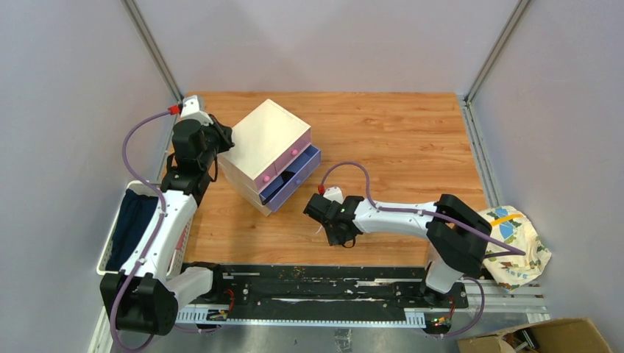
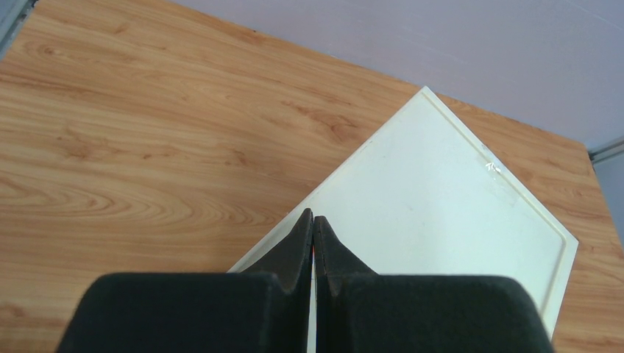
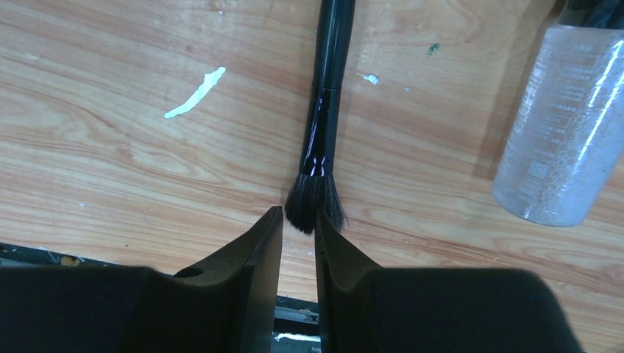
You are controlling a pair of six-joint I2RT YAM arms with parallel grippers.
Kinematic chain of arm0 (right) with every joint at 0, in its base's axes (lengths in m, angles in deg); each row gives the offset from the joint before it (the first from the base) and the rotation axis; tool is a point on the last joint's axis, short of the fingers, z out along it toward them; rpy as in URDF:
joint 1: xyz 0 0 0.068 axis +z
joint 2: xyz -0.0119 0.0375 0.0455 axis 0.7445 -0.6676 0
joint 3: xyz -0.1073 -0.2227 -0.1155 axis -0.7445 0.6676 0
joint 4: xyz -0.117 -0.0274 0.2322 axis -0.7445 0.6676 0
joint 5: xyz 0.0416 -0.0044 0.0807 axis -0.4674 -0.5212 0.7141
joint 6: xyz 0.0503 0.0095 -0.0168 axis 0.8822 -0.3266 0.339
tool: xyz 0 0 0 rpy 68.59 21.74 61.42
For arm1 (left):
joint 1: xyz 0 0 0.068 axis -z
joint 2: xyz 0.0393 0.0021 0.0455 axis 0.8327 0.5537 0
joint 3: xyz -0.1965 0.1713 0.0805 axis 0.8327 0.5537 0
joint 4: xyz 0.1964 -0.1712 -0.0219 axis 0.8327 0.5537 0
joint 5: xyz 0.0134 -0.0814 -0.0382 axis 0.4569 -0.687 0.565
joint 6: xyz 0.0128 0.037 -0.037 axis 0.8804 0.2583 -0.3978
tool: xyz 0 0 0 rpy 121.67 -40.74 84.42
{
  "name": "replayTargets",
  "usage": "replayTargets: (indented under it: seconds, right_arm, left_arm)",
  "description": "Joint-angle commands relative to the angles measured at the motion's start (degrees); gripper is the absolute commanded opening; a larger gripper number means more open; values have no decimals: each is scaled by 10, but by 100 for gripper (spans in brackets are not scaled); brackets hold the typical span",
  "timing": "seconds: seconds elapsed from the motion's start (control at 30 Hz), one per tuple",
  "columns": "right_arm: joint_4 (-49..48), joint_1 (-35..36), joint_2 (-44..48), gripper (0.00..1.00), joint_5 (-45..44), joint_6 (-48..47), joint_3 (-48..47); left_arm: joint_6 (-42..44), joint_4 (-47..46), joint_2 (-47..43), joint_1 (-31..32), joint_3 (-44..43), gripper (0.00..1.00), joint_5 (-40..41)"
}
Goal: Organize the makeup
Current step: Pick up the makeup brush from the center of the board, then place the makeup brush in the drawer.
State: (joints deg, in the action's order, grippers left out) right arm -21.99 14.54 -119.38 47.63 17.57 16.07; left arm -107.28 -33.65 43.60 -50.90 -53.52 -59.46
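No legible text in any view, faint print on the clear bottle (image 3: 563, 125) was too blurred to read, no brand or number resolved

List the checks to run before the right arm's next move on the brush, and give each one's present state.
1. Right gripper has its fingers parted with nothing between them: ok.
2. Brush lies flat on the table, within the wrist view: ok.
3. Fingers placed over the handle: not ok, they sit at the bristle end.
4. Clear bottle lies apart from the brush, off to one side: ok.
5. Purple drawer of the cream box is pulled partly out: ok.
6. Left gripper is shut over the box's top corner, but whether it presses on the box: cannot tell.
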Motion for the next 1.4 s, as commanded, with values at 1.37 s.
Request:
replayTargets:
  seconds: [1.37]
  right_arm:
    - [-153,-15,208,0,173,53,-131]
  left_arm:
    - [2,29,-36,13,-13,0,5]
